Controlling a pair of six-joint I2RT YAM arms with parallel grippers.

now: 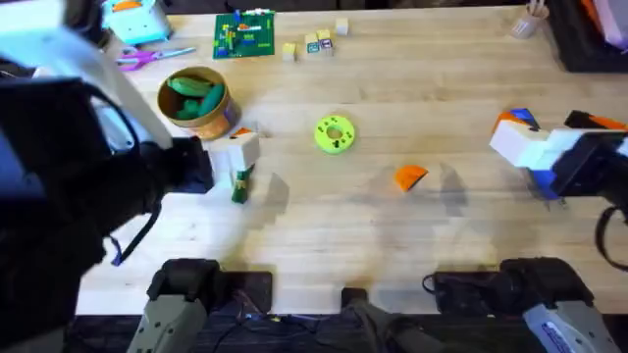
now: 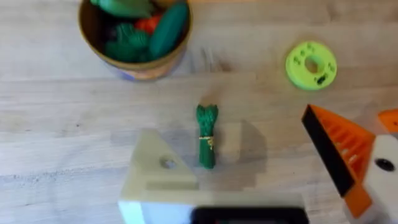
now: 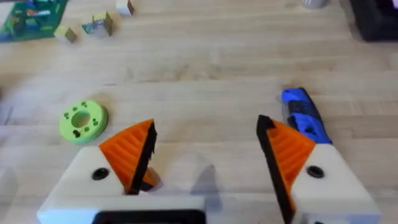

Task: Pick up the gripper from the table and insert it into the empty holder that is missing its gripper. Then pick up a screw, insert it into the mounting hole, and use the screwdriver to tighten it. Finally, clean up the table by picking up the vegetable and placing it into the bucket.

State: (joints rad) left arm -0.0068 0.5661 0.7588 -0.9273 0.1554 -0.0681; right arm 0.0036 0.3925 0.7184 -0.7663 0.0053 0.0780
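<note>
My left gripper [image 1: 235,157] [image 2: 229,124] hangs open over the small green vegetable [image 1: 239,184] [image 2: 207,135], which lies flat on the table between its fingers. One left finger is the bare white holder [image 2: 158,174] with a dark dot; the other carries an orange ribbed pad. The tan bucket [image 1: 196,98] [image 2: 134,37], with larger green vegetables inside, stands just beyond. The loose orange gripper [image 1: 410,176] lies mid-table. My right gripper [image 1: 510,142] [image 3: 205,124] is open near the right edge, beside the blue screwdriver [image 3: 305,118]. The screw is out of view.
A flat green ring with an open centre [image 1: 334,134] [image 3: 83,120] lies between the bucket and the loose gripper. At the far edge are a green board [image 1: 245,34], small blocks [image 1: 314,44] and scissors [image 1: 147,57].
</note>
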